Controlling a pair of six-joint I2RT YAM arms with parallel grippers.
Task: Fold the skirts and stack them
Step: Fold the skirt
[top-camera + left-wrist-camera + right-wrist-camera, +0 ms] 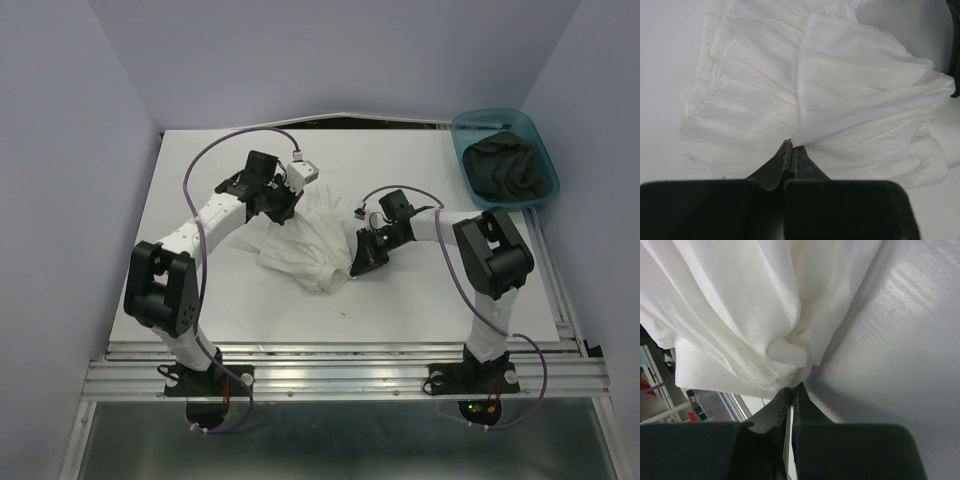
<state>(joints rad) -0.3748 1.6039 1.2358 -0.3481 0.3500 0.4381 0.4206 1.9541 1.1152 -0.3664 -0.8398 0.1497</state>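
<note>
White surface, lilac walls. Left claw and right claw each pinched onto the white skirt, bunched between them. Black skirt in teal bin, beyond right claw.

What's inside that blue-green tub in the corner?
A crumpled dark skirt fills the teal bin. Its bottom and anything beneath the cloth are covered, so I cannot tell whether something else lies there.
</note>
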